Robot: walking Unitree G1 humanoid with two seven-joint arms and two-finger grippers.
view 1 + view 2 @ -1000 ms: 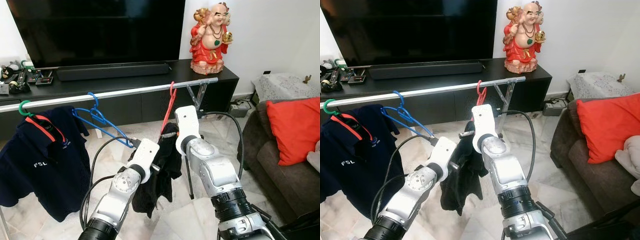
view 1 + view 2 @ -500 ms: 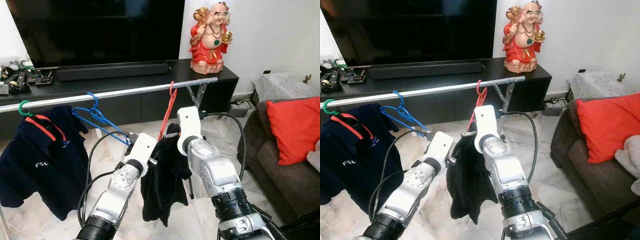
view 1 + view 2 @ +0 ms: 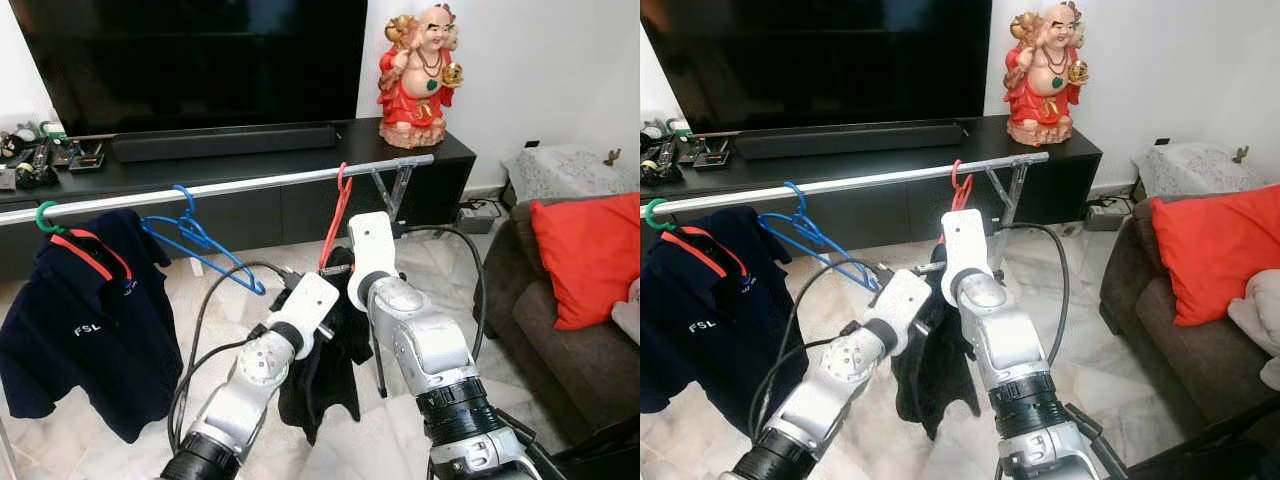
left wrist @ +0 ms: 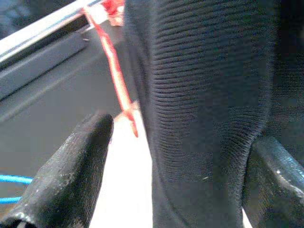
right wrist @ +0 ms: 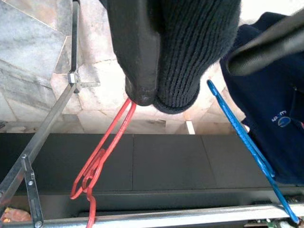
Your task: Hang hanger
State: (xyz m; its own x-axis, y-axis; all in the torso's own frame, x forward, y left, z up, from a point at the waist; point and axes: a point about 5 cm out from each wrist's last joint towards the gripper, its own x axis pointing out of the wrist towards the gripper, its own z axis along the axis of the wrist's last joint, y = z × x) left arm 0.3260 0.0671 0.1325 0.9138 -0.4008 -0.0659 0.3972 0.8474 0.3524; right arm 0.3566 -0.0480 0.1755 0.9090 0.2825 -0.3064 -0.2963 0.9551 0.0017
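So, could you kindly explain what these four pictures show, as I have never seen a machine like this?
It is a walking household robot with two silver arms, each ending in two black fingers. The two wide pictures come from cameras in its head; the two close-ups come from cameras on its wrists. In front of it a metal rail carries a navy shirt, a bare blue hanger and a red hanger with a black garment. The right gripper is open around the black garment just below the red hanger. The left gripper has its fingers spread either side of the same cloth. Behind stand a television cabinet and a statue.
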